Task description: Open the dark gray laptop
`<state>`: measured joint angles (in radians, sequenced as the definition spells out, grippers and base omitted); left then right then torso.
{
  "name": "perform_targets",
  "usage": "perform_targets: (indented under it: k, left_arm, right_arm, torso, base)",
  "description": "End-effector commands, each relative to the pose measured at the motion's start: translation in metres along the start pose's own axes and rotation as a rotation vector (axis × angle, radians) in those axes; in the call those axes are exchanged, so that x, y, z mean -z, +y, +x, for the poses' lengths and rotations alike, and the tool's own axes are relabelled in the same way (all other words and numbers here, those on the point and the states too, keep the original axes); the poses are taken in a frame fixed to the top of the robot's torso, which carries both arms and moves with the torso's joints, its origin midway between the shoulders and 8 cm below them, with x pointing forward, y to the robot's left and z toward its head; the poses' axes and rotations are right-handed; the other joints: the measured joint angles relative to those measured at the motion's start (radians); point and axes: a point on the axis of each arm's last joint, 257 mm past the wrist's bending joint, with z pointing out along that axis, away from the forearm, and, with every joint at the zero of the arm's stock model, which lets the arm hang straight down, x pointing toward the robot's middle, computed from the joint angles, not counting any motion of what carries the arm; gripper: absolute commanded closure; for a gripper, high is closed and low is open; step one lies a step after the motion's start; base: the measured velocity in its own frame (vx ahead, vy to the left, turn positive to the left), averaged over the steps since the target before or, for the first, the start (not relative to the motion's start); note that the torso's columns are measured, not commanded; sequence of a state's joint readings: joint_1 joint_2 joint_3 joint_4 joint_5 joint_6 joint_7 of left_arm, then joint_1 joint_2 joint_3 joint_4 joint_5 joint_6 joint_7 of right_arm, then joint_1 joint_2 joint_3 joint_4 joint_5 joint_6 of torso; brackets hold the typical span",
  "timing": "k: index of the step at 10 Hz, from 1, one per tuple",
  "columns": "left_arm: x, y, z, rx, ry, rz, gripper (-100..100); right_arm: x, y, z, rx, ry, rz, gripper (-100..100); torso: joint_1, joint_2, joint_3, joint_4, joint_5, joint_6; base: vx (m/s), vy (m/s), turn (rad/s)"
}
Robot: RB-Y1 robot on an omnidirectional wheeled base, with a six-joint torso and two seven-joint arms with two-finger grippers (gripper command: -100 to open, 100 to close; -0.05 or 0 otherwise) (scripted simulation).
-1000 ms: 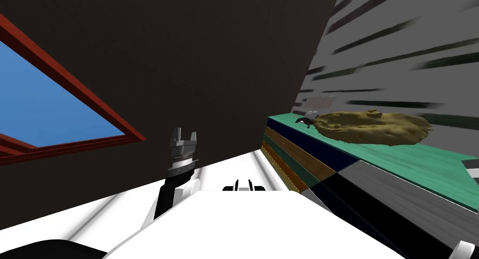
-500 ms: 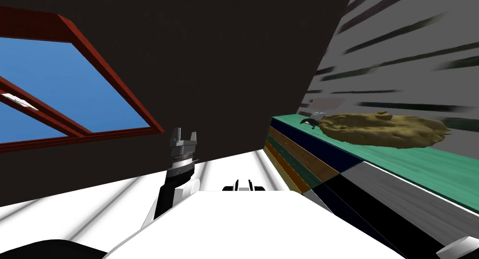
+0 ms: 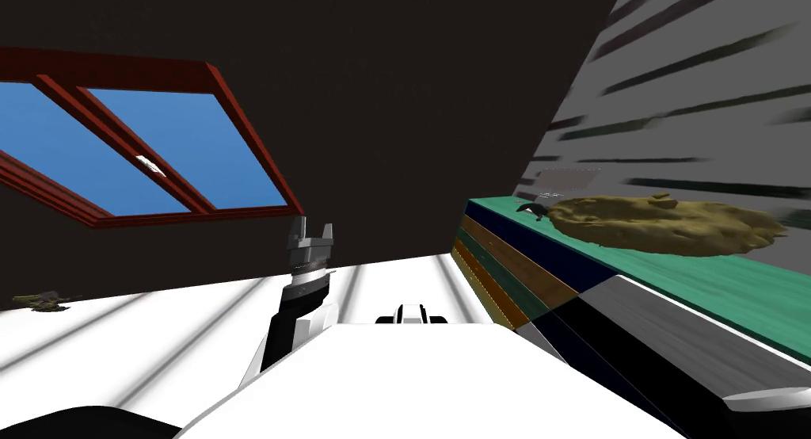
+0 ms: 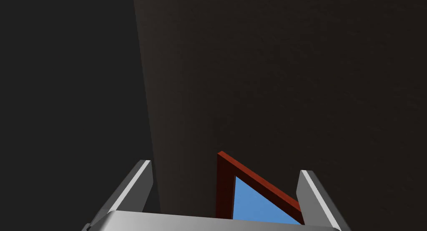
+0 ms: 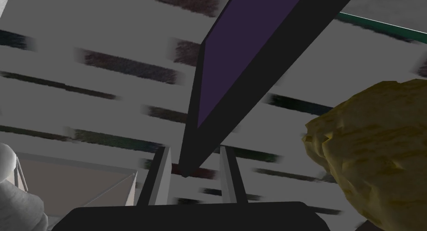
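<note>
In the right wrist view a dark laptop lid (image 5: pixel 254 70), black-rimmed with a purple screen face, stands raised at a slant. One corner of it sits between the fingers of my right gripper (image 5: pixel 194 151), which is open around the lid's edge. My right forearm (image 3: pixel 764 401) shows at the lower right of the head view, over the green-topped unit (image 3: pixel 713 280). My left gripper (image 3: pixel 310 234) is held up in front of me, open with nothing between its fingers (image 4: pixel 139 178).
A lumpy yellow-brown mass (image 3: pixel 665 224) lies on the green top, close beside the lid (image 5: pixel 375 149). The unit's striped front (image 3: pixel 507 276) stands to my right. A red-framed window (image 3: pixel 150 165) is on the dark wall, above a white striped floor (image 3: pixel 158 339).
The whole head view has swung: the window and the green-topped unit have slid rightward, so my view has turned left. My right forearm shows more at the lower right. The left arm is unchanged.
</note>
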<state>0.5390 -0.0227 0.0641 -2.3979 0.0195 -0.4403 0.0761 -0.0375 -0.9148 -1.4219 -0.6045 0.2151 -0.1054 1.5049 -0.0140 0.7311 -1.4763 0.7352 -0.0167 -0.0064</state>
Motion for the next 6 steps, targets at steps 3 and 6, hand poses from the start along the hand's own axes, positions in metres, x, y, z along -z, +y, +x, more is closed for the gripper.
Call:
perform_targets:
  k: [3,6]
  left_arm:
    - [0.000,0.000,0.000,-0.001,0.000,0.000,0]
    - [0.000,0.000,0.000,0.000,0.000,0.000,0]
  right_arm:
    - [0.006,0.013,0.021,-0.090,0.016,-0.012,100]
    - [0.014,0.026,0.037,-0.167,0.025,-0.027,100]
  torso:
    - [-0.004,0.002,0.000,0.000,0.001,0.006]
    - [-0.001,0.002,0.001,0.000,-0.001,0.000]
  base:
    - [-0.024,-0.017,-0.068]
    - [-0.016,-0.033,-0.044]
